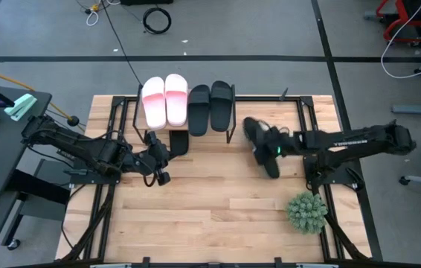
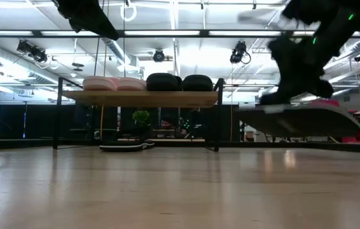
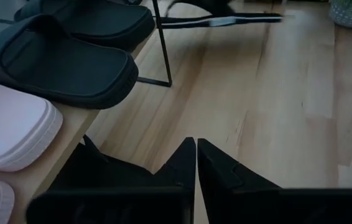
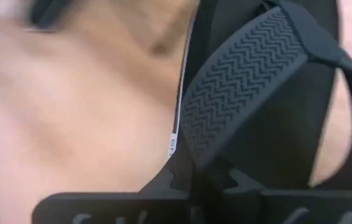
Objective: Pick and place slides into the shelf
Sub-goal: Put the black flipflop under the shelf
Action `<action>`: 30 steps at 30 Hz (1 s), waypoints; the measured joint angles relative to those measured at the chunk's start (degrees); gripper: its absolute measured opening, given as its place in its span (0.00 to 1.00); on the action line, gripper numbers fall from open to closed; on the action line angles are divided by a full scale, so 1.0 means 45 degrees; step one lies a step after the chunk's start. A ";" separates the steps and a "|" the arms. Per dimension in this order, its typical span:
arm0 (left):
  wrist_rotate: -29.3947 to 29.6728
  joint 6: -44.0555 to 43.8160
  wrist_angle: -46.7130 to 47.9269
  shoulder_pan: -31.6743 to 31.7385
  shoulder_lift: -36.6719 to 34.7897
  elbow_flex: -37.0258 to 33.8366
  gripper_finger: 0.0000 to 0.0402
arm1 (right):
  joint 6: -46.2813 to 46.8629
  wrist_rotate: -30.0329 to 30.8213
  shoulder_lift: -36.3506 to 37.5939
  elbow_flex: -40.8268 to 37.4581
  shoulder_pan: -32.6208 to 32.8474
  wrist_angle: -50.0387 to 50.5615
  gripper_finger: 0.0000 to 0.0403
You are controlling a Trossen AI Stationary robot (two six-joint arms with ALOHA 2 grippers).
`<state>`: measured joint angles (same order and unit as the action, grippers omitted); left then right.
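The right tool (image 1: 264, 149) is clamped on a thin black flip-flop (image 1: 268, 158), holding it clear of the surface (image 1: 218, 208), at about 4 o'clock from the shelf (image 1: 137, 113). The low view shows what the high view cannot: the flip-flop (image 2: 297, 119) hangs flat in the air, its sole roughly level with the shelf's top board. The right wrist view shows the ribbed strap (image 4: 238, 87) pinched between the fingers.

The left tool (image 1: 158, 158) sits near the shelf's front left corner, its fingers (image 3: 182, 168) pressed together and holding nothing.

On the top board lie two pink slides (image 1: 164, 100) and, just beside them, two black slides (image 1: 210, 106). Another flip-flop (image 1: 178, 141) lies on the surface at the shelf's front edge; in the low view it (image 2: 126, 145) rests beneath the top board.
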<state>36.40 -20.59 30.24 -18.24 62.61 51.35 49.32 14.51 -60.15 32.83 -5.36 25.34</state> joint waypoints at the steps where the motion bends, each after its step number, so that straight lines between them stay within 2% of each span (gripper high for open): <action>1: 0.0000 -0.0017 0.0000 0.0000 0.0000 0.0000 0.06 | 0.0415 0.0136 0.0034 0.0101 0.0801 -0.0388 0.02; 4: 0.0000 -0.0166 0.0000 0.0000 0.0000 0.0000 0.04 | 0.1852 0.1172 -0.0285 0.0391 0.3196 -0.1542 0.01; 8: -0.0003 -0.0362 0.0000 0.0000 0.0000 0.0000 0.02 | 0.3925 0.2784 -0.1582 0.0858 0.5959 -0.2083 0.01; 11: 0.0000 -0.0376 -0.0005 0.0000 0.0000 0.0005 0.01 | 0.5221 0.3579 -0.2927 0.1553 0.7340 -0.2205 0.01; 14: 0.0000 -0.0381 -0.0029 0.0000 0.0000 0.0005 0.04 | 0.5731 0.3988 -0.4603 0.2666 0.8095 -0.2265 0.01; 18: -0.0004 -0.0262 -0.0391 0.0000 0.0000 0.0005 0.06 | 0.4575 0.4494 -0.7012 0.4856 0.8126 -0.2346 0.01; 23: 0.0000 -0.0188 -0.1132 0.0000 0.0000 0.0005 0.04 | 0.2677 0.4361 -0.9784 0.7700 0.6975 -0.1872 0.01; 27: -0.0005 -0.0187 -0.1256 0.0000 0.0000 0.0005 0.02 | 0.1334 0.4081 -1.1355 0.9638 0.5924 -0.0706 0.01; 30: -0.0005 -0.0177 -0.1248 -0.0016 0.0000 0.0005 0.02 | 0.1398 0.3989 -1.1960 1.0686 0.5168 0.0465 0.02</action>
<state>36.38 -21.39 24.62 -18.31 62.61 51.37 55.61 32.46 -113.97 80.92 17.90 27.44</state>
